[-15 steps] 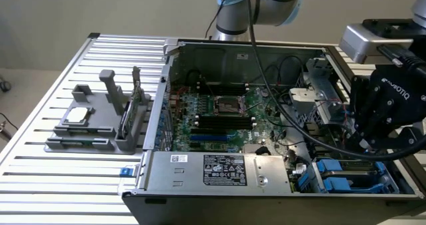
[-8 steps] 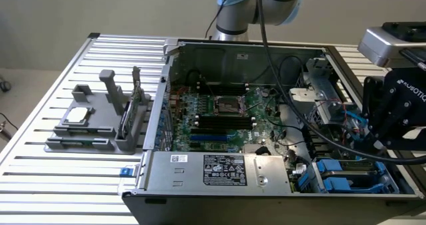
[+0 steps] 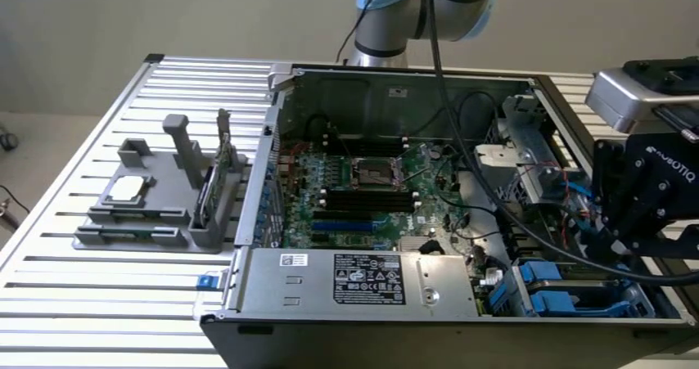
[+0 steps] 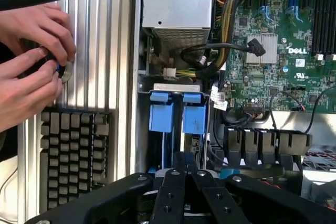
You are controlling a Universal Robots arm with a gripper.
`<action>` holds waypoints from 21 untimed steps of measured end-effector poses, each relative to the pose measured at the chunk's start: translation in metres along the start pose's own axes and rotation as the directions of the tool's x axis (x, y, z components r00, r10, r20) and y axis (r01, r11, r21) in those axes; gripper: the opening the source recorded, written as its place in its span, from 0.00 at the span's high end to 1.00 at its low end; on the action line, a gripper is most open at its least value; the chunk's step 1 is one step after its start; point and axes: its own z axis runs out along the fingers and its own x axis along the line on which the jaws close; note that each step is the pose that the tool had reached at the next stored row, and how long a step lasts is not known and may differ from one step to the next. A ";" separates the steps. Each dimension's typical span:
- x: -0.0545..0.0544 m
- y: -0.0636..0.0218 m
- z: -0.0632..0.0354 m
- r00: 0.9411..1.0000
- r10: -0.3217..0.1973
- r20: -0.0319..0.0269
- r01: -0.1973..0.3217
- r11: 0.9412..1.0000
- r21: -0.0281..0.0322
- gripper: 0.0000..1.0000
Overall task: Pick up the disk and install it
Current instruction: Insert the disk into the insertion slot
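Hovering over the drive-bay corner of the open computer case (image 3: 394,87), the gripper (image 3: 617,231) sits at the exterior view's right, with its black body tilted and a thick cable running from it across the case. In the wrist view the gripper (image 4: 184,157) has its fingers (image 4: 171,179) drawn close together, narrow. Whether they pinch anything cannot be told.

The disk (image 4: 194,120) stands on edge in the bay, blue carrier frame toward the camera, its face not visible. It lies just beyond the gripper's tip, slightly to one side. A second blue carrier (image 4: 161,111) stands just beside it, and the tip lines up with the gap between the two. In the exterior view the blue carriers (image 3: 543,276) sit low in the case's corner, under the gripper.

Other items:
- A silver metal cage (image 4: 178,3) sits past the carriers.
- The green motherboard (image 4: 283,51) is next to the bay.
- The labelled power supply box (image 3: 372,279) sits at the case's near edge.
- Two hands (image 4: 31,35) pinch a small dark part with a blue bit over the slatted table (image 4: 105,51), outside the case wall.
- A black gridded block (image 4: 73,150) lies on the table near them.
- At the exterior view's left, well apart from the case, a grey fixture (image 3: 153,213) holds a processor chip (image 3: 126,189).
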 end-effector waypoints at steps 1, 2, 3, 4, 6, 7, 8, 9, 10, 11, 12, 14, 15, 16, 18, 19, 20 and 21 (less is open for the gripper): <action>0.000 -0.0005 0.0017 1.000 -0.003 0.000 0.003 1.000 0.000 0.89; -0.001 -0.0009 0.0035 1.000 -0.006 0.000 0.006 1.000 0.001 0.89; -0.001 -0.0012 0.0053 1.000 -0.009 0.000 0.009 1.000 0.001 0.89; -0.001 -0.0015 0.0071 1.000 -0.011 -0.001 0.011 1.000 0.001 0.89; -0.002 -0.0020 0.0106 1.000 -0.015 -0.001 0.015 1.000 0.002 0.89; -0.002 -0.0021 0.0123 1.000 -0.017 -0.001 0.017 1.000 0.002 0.89; -0.003 -0.0022 0.0141 1.000 -0.018 -0.001 0.018 1.000 0.002 0.89; -0.003 -0.0023 0.0159 1.000 -0.020 -0.001 0.020 1.000 0.002 0.89; -0.004 -0.0024 0.0177 1.000 -0.021 -0.001 0.021 1.000 0.002 0.89; -0.004 -0.0025 0.0195 1.000 -0.022 -0.001 0.022 1.000 0.002 0.89; -0.005 -0.0026 0.0211 1.000 -0.022 -0.001 0.022 1.000 0.003 0.89; -0.007 -0.0029 0.0246 1.000 -0.022 -0.001 0.022 1.000 0.003 0.89; -0.008 -0.0031 0.0264 1.000 -0.023 -0.001 0.023 1.000 0.003 0.89; -0.009 -0.0032 0.0281 1.000 -0.023 -0.001 0.023 1.000 0.003 0.89; -0.011 -0.0035 0.0314 1.000 -0.023 -0.001 0.023 1.000 0.003 0.89; -0.012 -0.0037 0.0332 1.000 -0.023 -0.001 0.023 1.000 0.003 0.89; -0.013 -0.0038 0.0349 1.000 -0.023 -0.001 0.023 1.000 0.003 0.89; -0.013 -0.0040 0.0367 1.000 -0.023 -0.001 0.023 1.000 0.003 0.89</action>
